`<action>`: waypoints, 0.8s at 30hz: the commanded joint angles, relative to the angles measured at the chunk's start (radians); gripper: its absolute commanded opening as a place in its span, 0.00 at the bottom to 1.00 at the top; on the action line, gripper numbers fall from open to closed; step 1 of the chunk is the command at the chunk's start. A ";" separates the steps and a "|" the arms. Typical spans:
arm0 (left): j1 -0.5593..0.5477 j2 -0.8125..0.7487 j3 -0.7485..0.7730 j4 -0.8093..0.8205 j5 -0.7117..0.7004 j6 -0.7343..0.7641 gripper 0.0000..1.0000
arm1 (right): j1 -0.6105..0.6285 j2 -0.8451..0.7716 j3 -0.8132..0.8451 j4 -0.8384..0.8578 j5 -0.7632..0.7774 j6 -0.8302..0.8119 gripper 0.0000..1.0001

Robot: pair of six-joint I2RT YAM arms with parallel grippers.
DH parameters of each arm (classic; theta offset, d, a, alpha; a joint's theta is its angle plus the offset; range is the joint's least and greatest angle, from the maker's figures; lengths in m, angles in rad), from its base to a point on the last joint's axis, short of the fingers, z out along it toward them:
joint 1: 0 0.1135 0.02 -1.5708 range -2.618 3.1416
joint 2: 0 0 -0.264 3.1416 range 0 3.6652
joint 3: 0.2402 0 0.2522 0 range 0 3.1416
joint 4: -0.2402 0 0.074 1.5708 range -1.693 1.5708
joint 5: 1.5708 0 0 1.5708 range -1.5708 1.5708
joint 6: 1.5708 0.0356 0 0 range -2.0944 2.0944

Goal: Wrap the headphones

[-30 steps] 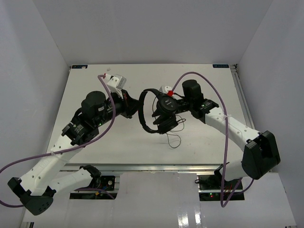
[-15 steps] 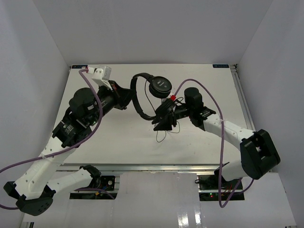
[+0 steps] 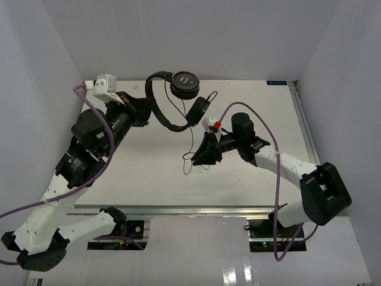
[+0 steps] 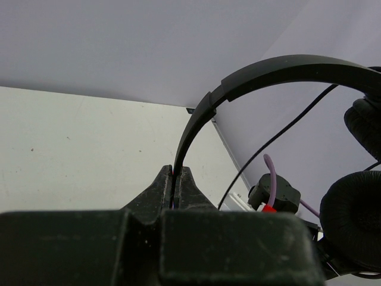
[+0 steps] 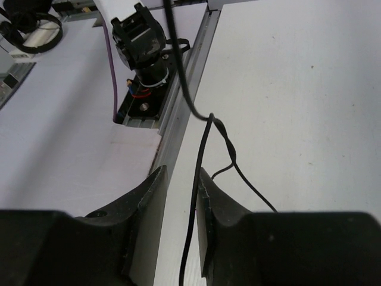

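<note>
Headphones (image 3: pixel 184 85) are up in the air over the far-left part of the table (image 3: pixel 262 107), not resting on it. Headband (image 4: pixel 280 65) arcs up and over from the L gripper. Both earcups hang at the free end, one higher (image 3: pixel 184 85) and one lower (image 3: pixel 199 110), close together. The padded face of one cup shows at the right edge of the L wrist view.

Cord (image 5: pixel 195 179) drops from the cups, kinks in a twist w/ a short side strand, then runs down toward the R gripper. In the top view a small loop of it hangs below that gripper, near the table's middle.

L gripper (image 4: pixel 177 176): jaws pinched tight on the thin headband near the middle of its arc, arm raised and reaching toward the far-left corner.

R gripper (image 5: pixel 181 176): well above mid-table, pointing left. Fingers narrowly apart w/ the cord running through the gap, just beside the inner face of one finger. Doesn't look clamped, though contact there is hard to judge at this angle.

The two grippers are well apart, w/ the cord spanning between them.
</note>
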 commanded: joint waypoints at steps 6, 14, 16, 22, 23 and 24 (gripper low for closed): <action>0.001 -0.006 0.102 0.031 -0.094 -0.017 0.00 | 0.016 -0.058 0.007 -0.342 0.168 -0.374 0.14; 0.001 -0.008 0.132 0.086 -0.225 0.066 0.00 | 0.011 -0.196 -0.129 -0.593 0.430 -0.686 0.08; 0.001 -0.008 0.140 0.108 -0.245 0.082 0.00 | 0.009 -0.240 -0.152 -0.640 0.494 -0.742 0.08; 0.001 0.009 0.213 0.124 -0.309 0.157 0.00 | -0.058 -0.361 -0.209 -0.751 0.706 -0.876 0.08; 0.001 0.011 0.223 0.120 -0.316 0.170 0.00 | -0.077 -0.375 -0.213 -0.758 0.725 -0.887 0.08; 0.001 0.013 0.237 0.111 -0.321 0.175 0.00 | -0.104 -0.385 -0.219 -0.766 0.738 -0.900 0.08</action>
